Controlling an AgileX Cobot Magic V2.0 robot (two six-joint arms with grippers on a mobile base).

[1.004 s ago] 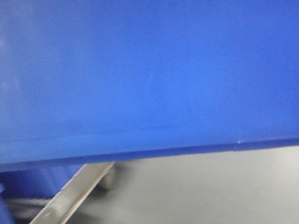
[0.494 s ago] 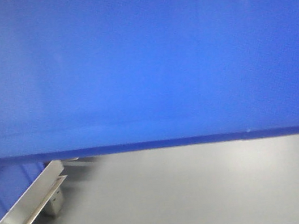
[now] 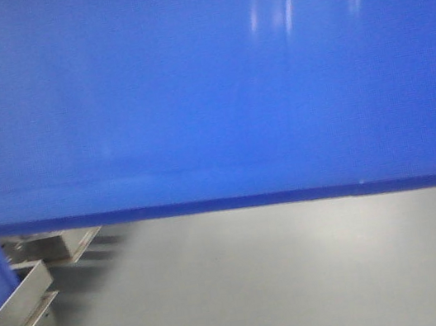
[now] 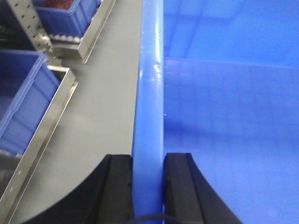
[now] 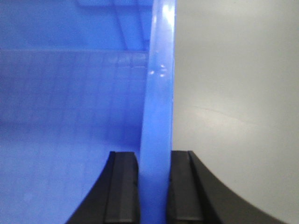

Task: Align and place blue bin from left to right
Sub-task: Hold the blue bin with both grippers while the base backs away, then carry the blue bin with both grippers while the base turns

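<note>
L gripper (image 4: pixel 148 161): black fingers clamped on thick rim of large bright-blue plastic bin (image 4: pixel 149 84), 1 finger inside wall, 1 outside. R gripper (image 5: pixel 154 161): same grip on opposite rim. Bin carried between both arms, smooth side wall filling front view, lower edge above grey floor (image 3: pixel 263 281). Beside L wall: smaller deep-blue bin (image 4: pixel 21 93) in stainless-steel tray frame (image 4: pixel 51 116).

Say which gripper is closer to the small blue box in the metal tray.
Left. The left gripper clamps the big bin by the rim facing the small box; the right gripper clamps the opposite rim.
</note>
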